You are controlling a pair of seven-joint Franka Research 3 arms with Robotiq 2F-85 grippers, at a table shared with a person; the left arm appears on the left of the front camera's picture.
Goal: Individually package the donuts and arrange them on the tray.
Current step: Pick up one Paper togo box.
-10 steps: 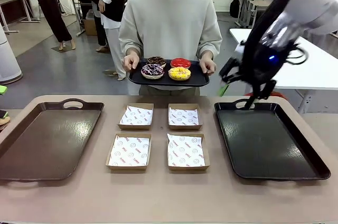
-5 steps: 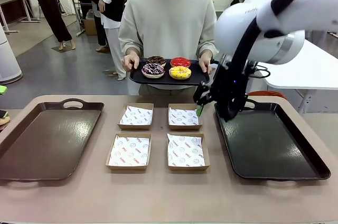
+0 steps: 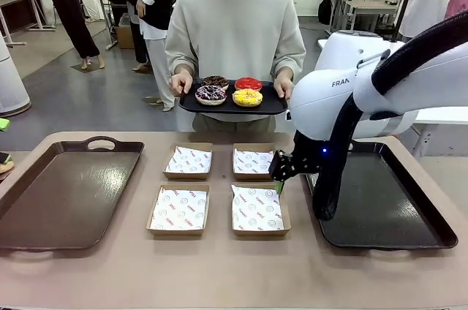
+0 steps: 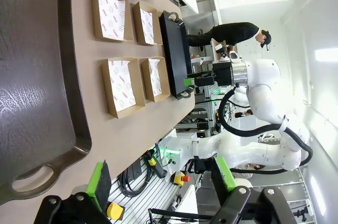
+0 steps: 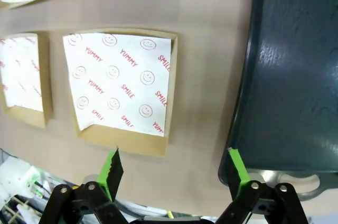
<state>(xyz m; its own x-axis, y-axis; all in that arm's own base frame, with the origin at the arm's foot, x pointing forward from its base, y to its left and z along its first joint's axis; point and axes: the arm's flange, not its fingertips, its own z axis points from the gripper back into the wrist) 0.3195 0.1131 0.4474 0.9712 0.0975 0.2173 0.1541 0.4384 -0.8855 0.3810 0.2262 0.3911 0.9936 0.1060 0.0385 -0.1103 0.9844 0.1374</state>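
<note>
Top centre on black tray [image 3: 191, 107], donuts [image 3: 230, 91]: prob soft, glaze smears, so pinch outer edges gently. Right gripper [image 5: 174, 163] & left gripper [image 4: 161, 177] jaws apart, empty.

On my tabletop [image 3: 219, 273] I see a left tray [image 3: 66, 193] and a right tray [image 3: 380, 215], with four boxes [image 3: 179, 209] in two rows of two between them. Beyond the far edge, a person [image 3: 234, 32] holds a serving tray [image 3: 272, 107] with the four donuts [image 3: 247, 98] on it.
</note>
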